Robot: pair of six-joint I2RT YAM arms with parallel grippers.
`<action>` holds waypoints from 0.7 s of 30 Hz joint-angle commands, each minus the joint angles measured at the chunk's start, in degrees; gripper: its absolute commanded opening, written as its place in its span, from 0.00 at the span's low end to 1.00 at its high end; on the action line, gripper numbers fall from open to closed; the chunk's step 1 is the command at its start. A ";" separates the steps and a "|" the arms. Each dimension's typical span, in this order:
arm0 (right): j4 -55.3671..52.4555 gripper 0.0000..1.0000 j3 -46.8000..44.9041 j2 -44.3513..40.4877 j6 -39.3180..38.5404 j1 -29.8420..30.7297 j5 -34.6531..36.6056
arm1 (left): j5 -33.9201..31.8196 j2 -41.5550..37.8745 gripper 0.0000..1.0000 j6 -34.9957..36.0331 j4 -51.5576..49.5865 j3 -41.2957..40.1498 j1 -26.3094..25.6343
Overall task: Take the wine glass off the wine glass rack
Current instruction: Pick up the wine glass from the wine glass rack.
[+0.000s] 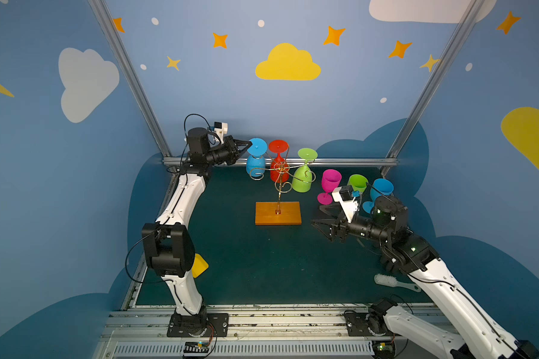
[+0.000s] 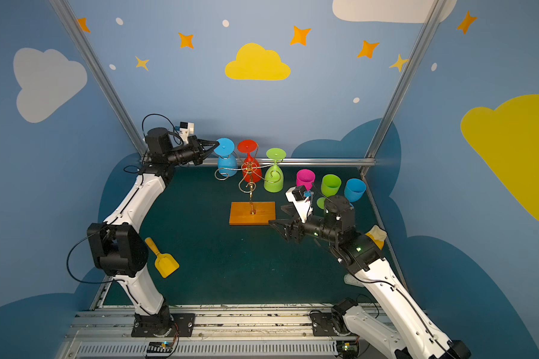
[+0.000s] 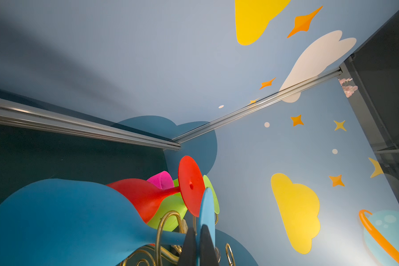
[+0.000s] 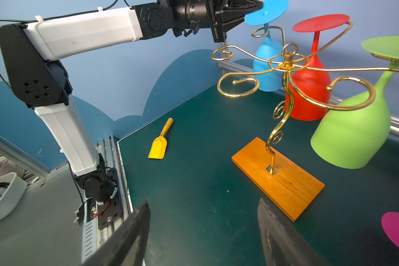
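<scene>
The wine glass rack (image 1: 280, 186) is gold wire on an orange-brown wooden base (image 1: 277, 213), mid-table in both top views. Three glasses hang upside down from its arms: blue (image 1: 255, 164), red (image 1: 278, 166) and green (image 1: 304, 180). My left gripper (image 1: 249, 144) is shut on the rim of the blue wine glass's round foot (image 3: 206, 207), which sits edge-on between the black fingers (image 3: 189, 244); its stem still passes through a gold loop (image 3: 161, 228). My right gripper (image 1: 318, 216) stands open and empty just right of the wooden base (image 4: 279, 179).
Pink (image 1: 330, 181), green (image 1: 358, 182) and blue (image 1: 381, 188) glasses stand upright at the back right, behind the right arm. A yellow scoop (image 2: 164, 261) lies near the left arm. A white brush (image 1: 386, 280) lies front right. The back rail (image 1: 339, 161) runs close behind the rack.
</scene>
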 commanded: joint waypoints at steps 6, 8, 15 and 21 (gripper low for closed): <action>-0.73 0.73 0.87 -1.30 0.50 0.21 -0.64 | 1.48 0.51 0.03 0.84 0.87 2.46 -1.95; -0.79 0.73 0.78 -1.28 0.42 0.21 -0.62 | 1.71 0.13 0.03 1.08 0.69 1.86 -2.19; -0.79 0.73 0.58 -1.44 0.35 0.21 -0.56 | 2.09 -1.92 0.03 1.64 0.96 -1.55 -2.27; -0.93 0.73 0.26 -1.91 0.38 0.25 -0.33 | 1.98 -4.18 0.03 3.03 0.16 -4.24 -2.17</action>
